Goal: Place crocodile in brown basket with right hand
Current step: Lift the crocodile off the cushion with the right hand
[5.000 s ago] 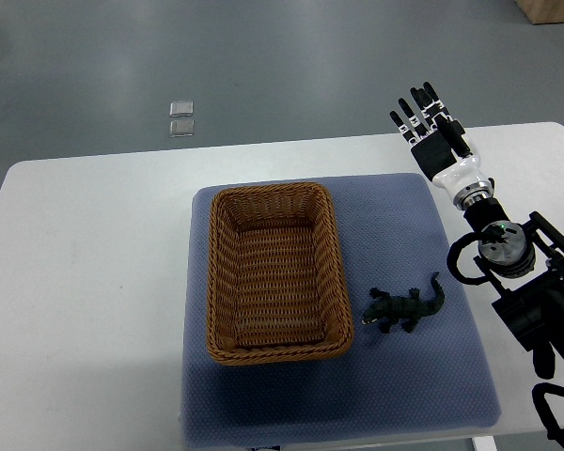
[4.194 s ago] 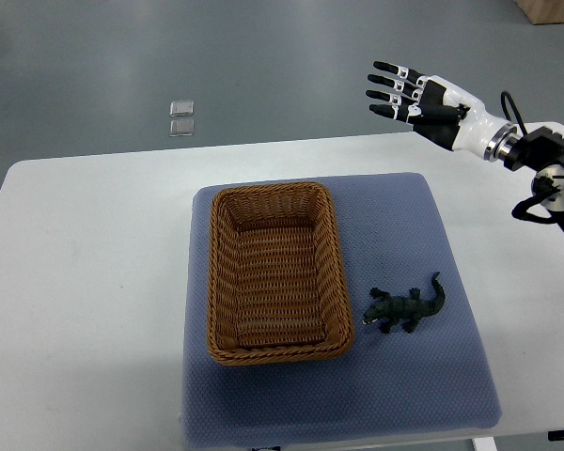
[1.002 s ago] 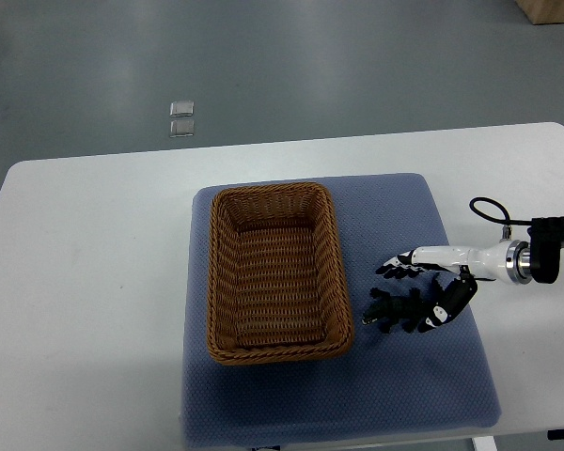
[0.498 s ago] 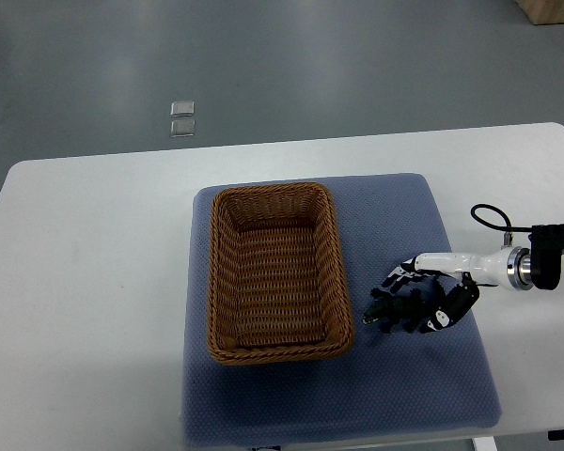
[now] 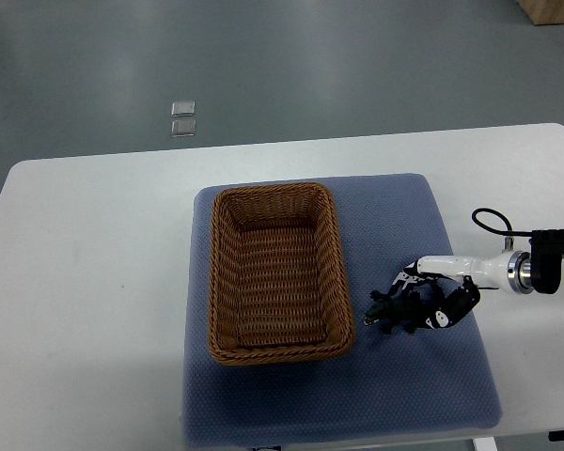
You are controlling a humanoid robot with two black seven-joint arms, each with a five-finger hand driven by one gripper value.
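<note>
A dark green toy crocodile [image 5: 393, 312] lies on the blue mat, just right of the brown wicker basket [image 5: 274, 272]. Its head points toward the basket's lower right corner. My right hand [image 5: 425, 303] comes in from the right edge and lies over the crocodile's rear half, its black fingers [image 5: 405, 279] curled round the body and the thumb beneath it. The tail is hidden under the hand. The basket holds nothing. No left arm shows in the picture.
The blue mat [image 5: 357, 395] covers the middle of the white table [image 5: 94, 282], with the basket on its left part. A black cable [image 5: 489, 221] loops above my right wrist. Two small clear squares [image 5: 181, 116] lie on the grey floor beyond the table.
My right hand swung down from above the far table edge onto the crocodile. Over the last second its fingers have curled tighter round the toy, which has shifted slightly.
</note>
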